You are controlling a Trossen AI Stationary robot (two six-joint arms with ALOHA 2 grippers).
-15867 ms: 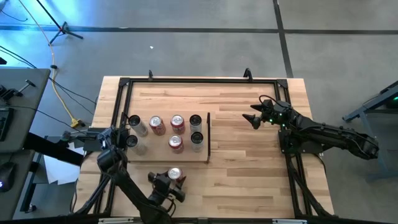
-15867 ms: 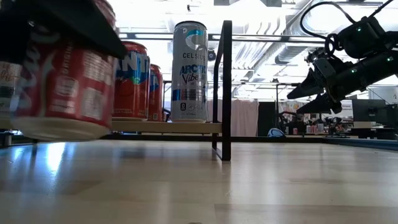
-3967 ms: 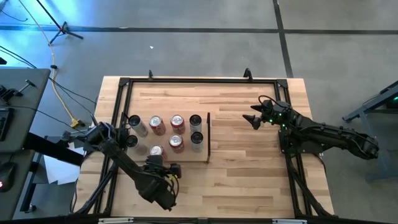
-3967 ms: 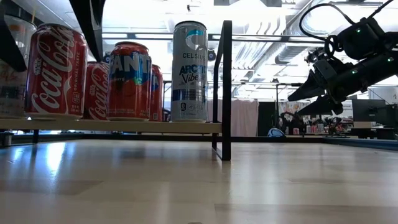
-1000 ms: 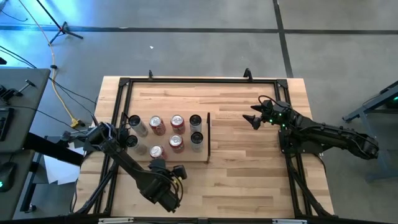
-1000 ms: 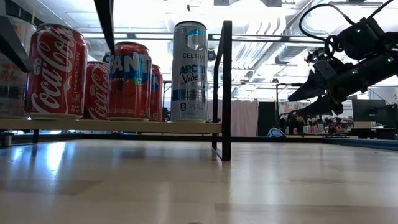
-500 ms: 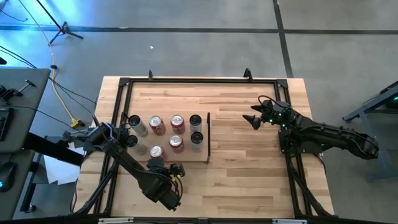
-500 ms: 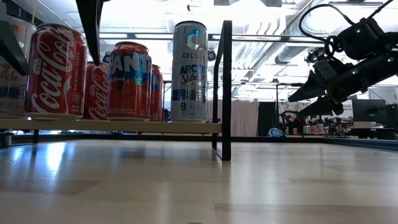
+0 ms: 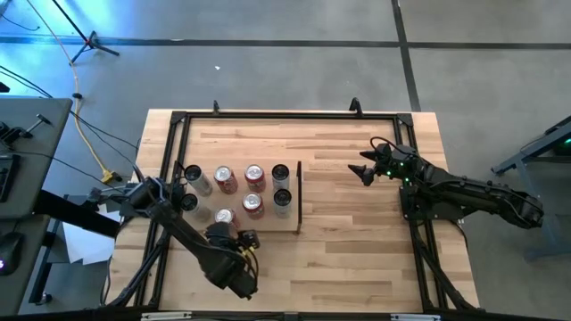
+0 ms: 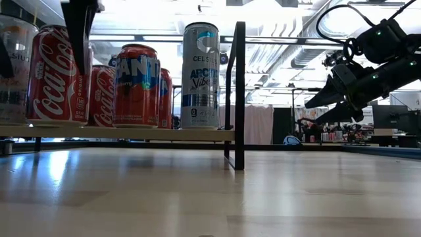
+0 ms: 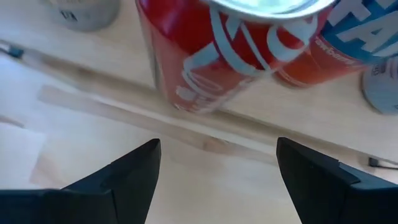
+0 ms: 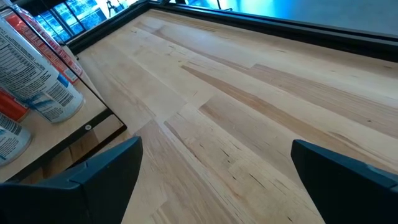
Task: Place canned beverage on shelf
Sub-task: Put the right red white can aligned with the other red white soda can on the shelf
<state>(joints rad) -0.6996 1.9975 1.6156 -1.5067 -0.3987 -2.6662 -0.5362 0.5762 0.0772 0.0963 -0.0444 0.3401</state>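
Observation:
A red cola can (image 9: pixel 223 216) stands upright on its base on the shelf (image 9: pixel 268 223), close to the shelf's near edge. The shelf is a pale wood panel with a dark upright strip (image 9: pixel 299 196) on its right. My left gripper (image 9: pixel 234 237) is just off that near edge, open and slanting down toward the can (image 11: pixel 217 56). Nothing lies between its fingers (image 11: pixel 134 171). In the low view one dark finger (image 10: pixel 79 29) shows in front of the can (image 10: pixel 59 76). My right gripper (image 9: pixel 364 169) waits open over the table's right part.
Several more cans stand on the shelf behind and beside the cola can: an orange one (image 10: pixel 137 85), a tall silver one (image 10: pixel 200 76), and silver ones on the left (image 9: pixel 198 183). A black metal frame (image 9: pixel 285 114) rims the table. Bare wood lies between the shelf and my right gripper (image 12: pixel 216 143).
My left gripper has shifted a little toward the table's left edge and the shelf and has tipped further down. Its fingers stand farther apart than a second ago. The cola can has stayed in place on the shelf.

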